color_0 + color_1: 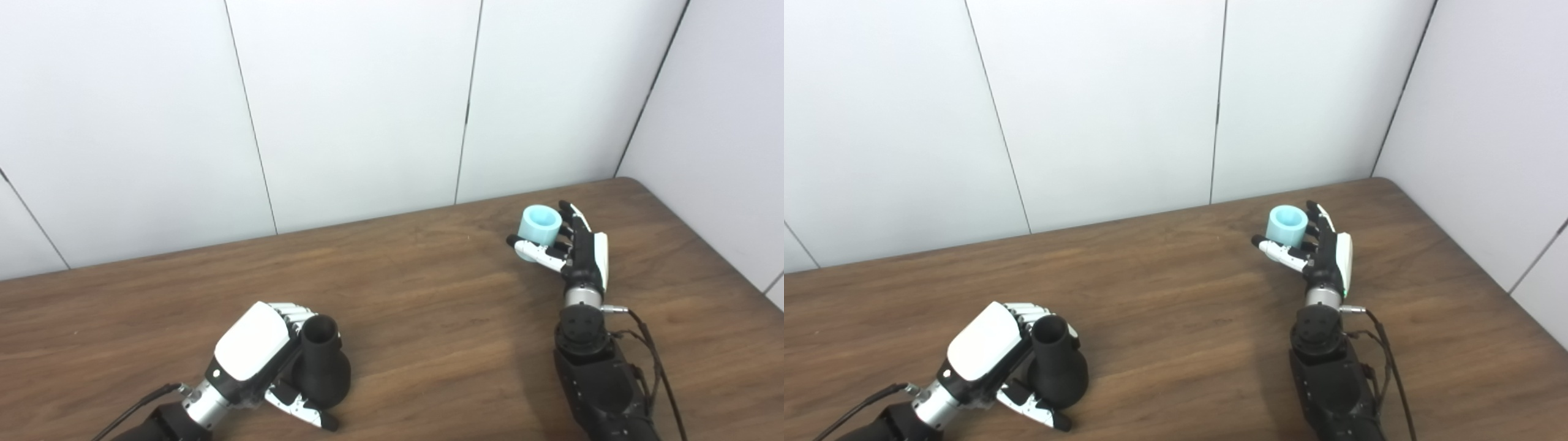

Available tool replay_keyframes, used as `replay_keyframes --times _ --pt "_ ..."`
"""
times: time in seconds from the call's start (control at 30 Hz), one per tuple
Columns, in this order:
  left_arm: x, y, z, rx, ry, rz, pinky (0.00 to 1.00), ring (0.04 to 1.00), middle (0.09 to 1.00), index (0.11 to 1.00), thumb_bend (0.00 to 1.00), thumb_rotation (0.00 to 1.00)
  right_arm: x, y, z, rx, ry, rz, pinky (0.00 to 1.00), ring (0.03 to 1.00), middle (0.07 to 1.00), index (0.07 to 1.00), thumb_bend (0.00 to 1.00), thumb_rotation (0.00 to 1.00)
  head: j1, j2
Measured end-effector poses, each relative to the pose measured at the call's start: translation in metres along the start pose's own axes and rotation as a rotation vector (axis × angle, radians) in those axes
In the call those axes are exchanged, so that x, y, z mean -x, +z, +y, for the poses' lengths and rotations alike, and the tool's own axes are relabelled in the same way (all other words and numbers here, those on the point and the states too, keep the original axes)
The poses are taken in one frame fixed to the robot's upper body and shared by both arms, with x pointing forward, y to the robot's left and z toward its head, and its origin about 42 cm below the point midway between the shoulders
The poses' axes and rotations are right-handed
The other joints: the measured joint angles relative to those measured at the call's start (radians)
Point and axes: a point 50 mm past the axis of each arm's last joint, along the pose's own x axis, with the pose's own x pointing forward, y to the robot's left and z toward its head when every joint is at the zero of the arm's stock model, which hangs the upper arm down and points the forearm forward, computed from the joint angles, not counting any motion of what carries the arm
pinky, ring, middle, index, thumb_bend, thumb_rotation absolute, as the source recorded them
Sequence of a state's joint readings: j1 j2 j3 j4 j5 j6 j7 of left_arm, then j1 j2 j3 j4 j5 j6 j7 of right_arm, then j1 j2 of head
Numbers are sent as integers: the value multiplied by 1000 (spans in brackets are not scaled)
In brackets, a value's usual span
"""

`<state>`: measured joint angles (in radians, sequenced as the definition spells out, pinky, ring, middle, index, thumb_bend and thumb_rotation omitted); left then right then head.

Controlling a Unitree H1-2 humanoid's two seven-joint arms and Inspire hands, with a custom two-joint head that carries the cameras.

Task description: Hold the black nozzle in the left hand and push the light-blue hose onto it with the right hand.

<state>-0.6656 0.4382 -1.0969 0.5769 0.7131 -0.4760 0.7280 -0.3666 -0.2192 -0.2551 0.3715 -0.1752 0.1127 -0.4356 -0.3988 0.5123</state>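
The black nozzle [323, 364] stands upright on the wooden table [429, 294] at the front left, wide base down and open neck up. My left hand [260, 355] is shut on it, with fingers curled round the neck and the thumb by the base. The light-blue hose [540, 225], a short open cylinder, stands upright at the back right. My right hand [572, 248] is beside it with its fingers nearly straight along the hose's right side and the thumb stretched across its front. The hose sits between thumb and fingers, and I see no closed grip.
White wall panels [367, 110] rise right behind the table's far edge, and another wall closes in on the right. The table's rounded far-right corner [625, 180] lies just beyond the right hand. Bare wood stretches between the two hands.
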Motion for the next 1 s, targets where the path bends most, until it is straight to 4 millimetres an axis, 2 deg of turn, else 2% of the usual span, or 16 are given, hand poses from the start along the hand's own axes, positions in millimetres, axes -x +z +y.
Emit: replay_keyframes --times 0.03,0.1,0.13,0.17,0.23,0.33,0.4,0.47,0.87,1.0 --pt "0 0 0 0 0 0 428 491 495 473 522 0 0 0 0 5 -2 -1 651 726 739 736 879 147 0 0" --pt "0 0 0 0 -1 0 428 490 496 473 522 0 -1 0 1 20 -11 -3 462 559 600 643 826 92 0 0" --pt "0 0 0 0 -1 0 427 489 496 473 522 0 -2 1 1 30 -18 -5 444 527 564 568 676 110 0 0" --pt "0 0 0 0 -1 0 426 489 496 472 522 0 -3 2 0 40 -24 -4 444 515 546 529 598 119 2 0" --pt "0 0 0 0 0 0 428 489 496 472 522 0 -6 2 -1 48 -35 0 451 503 525 495 531 122 2 0" --pt "0 0 0 0 0 0 426 489 496 472 522 0 -5 2 0 50 -42 -2 448 483 499 487 511 119 2 2" --pt "0 0 0 0 1 0 429 490 496 472 522 0 -5 2 0 52 -45 -2 441 475 476 503 521 24 0 2" --pt "0 0 0 0 1 -1 427 491 496 472 522 0 -5 2 0 52 -49 -4 440 471 470 510 523 6 0 2" --pt "0 0 0 2 1 1 430 495 497 472 522 0 -2 2 1 57 -42 -11 443 484 479 497 525 0 3 6" --pt "0 0 0 3 1 1 430 495 498 469 521 0 12 4 1 86 6 -59 418 468 476 502 524 0 20 12"
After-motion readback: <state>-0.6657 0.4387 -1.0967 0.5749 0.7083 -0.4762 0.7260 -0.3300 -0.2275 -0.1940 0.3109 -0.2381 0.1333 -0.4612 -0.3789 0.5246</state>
